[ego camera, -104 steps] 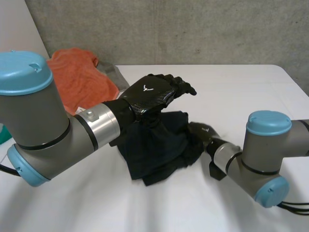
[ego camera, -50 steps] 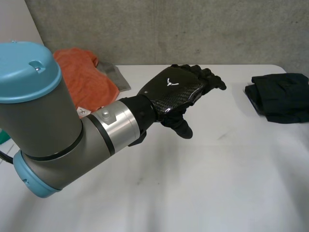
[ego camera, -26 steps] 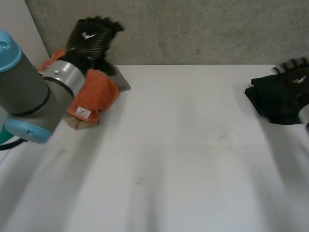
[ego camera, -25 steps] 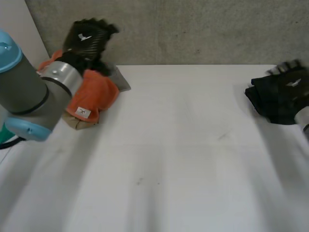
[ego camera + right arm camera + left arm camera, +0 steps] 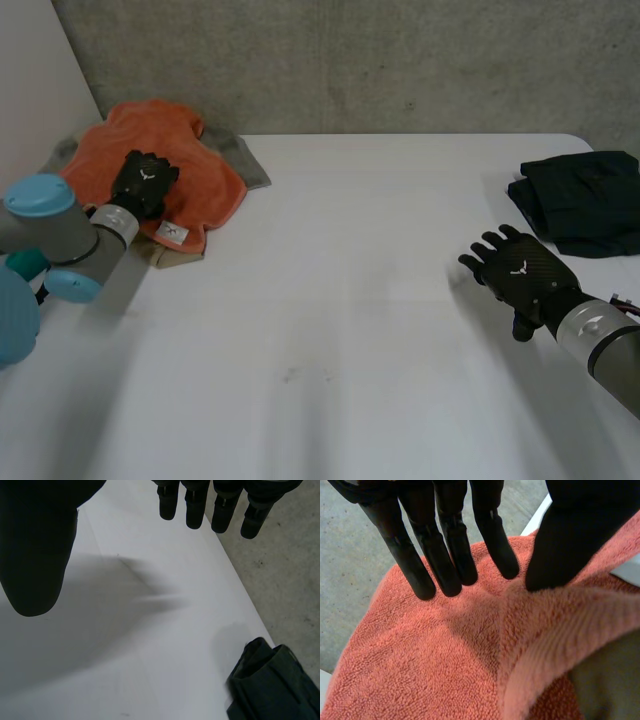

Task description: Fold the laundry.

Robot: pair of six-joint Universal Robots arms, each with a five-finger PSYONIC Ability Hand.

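Noting left hand (image 5: 143,182) low on orange towel (image 5: 205,150), bunched at far left corner of counter (image 5: 350,320) atop grey cloth (image 5: 250,165); fingers (image 5: 451,555) straight, gripping nothing. Right hand (image 5: 520,272) spread open above bare counter, near folded black garment (image 5: 585,200). Risks, as judged: shallow pinch slipping off thick terry; catching grey cloth underneath too; dragging heap over nearby edge.

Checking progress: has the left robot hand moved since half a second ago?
Yes. The left robot hand dropped from before the wall onto the orange towel.
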